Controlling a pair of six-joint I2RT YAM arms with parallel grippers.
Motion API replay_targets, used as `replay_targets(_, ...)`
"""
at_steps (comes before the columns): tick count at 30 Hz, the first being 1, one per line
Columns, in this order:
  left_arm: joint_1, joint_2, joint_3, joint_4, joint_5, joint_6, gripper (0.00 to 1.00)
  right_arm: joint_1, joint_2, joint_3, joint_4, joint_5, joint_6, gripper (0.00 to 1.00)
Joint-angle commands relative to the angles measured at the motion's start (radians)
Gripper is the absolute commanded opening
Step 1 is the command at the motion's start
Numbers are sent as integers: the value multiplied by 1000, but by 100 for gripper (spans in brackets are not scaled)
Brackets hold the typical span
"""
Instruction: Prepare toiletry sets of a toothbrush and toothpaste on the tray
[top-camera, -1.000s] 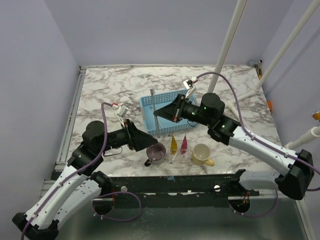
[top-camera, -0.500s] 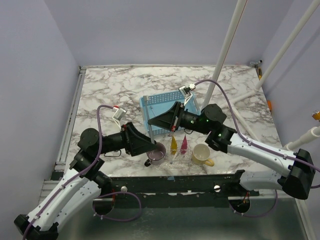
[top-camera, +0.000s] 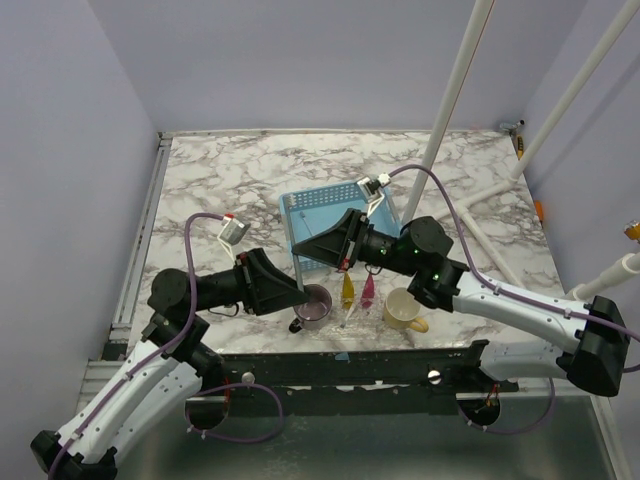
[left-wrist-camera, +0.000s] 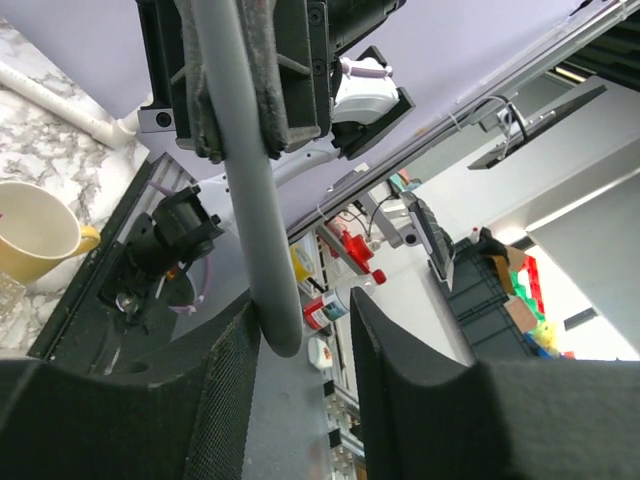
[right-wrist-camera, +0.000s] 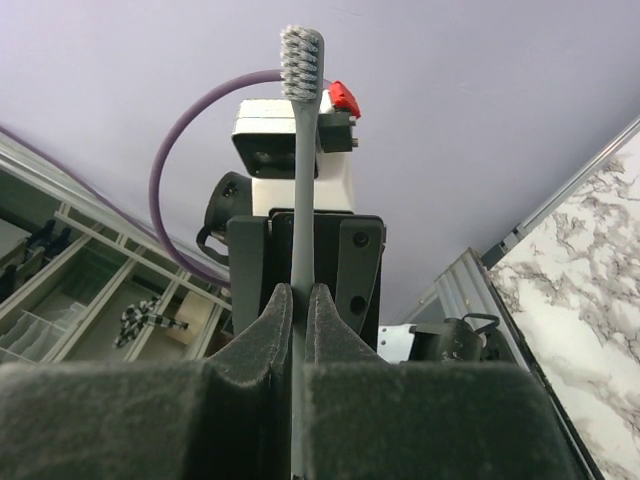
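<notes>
Nearest to us, along the front edge of the bench (top-camera: 220, 190), we see a row: the purple mug (top-camera: 313, 306), the yellow tube (top-camera: 347, 290), the pink tube (top-camera: 368, 290) and the cream mug (top-camera: 403, 308). Both tubes lie on the bench, not on the tray.

Just above the purple mug the two hands meet. The right hand (right-wrist-camera: 298, 300) is clenched on the grey toothbrush (right-wrist-camera: 300, 150), whose bristle head sticks out far past its fingers. The left hand (left-wrist-camera: 302, 322) has a finger on each side of the handle's rounded end, but a gap shows on one side, so we judge it is still closing, not yet gripping.

Behind them stands the blue tray (top-camera: 330, 200).

The danger, we think, is in the passing. If the right hand lets go too early, the toothbrush can fall into the mug. A grip only on the handle's tip may let it swing. The arms are also close enough to knock the mug.
</notes>
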Motion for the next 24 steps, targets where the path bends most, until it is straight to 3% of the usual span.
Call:
replay_targets(1,8,-14,-8,52,32,-27,38,17,-25,-13,42,45,-10,1)
replay_targets(5,8,-15,-6,54,38,-30,28,28,-31,-16,40,64,-20,1)
replay_targets(11,8,-17,-6,51,43,-29,1,39,-35,-19,30,71,-31,1)
replay_targets(13,8,-16,-5,41,43,-23,0,41,-39,-14,9,73,-41,1)
replay_targets(19,7,-37,8,-47,35,22,0,41,-55,40,-148,77,-125,38)
replay_targets(24,8,-67,19,-157,36,80,0,41,-66,99,-305,90,-203,47)
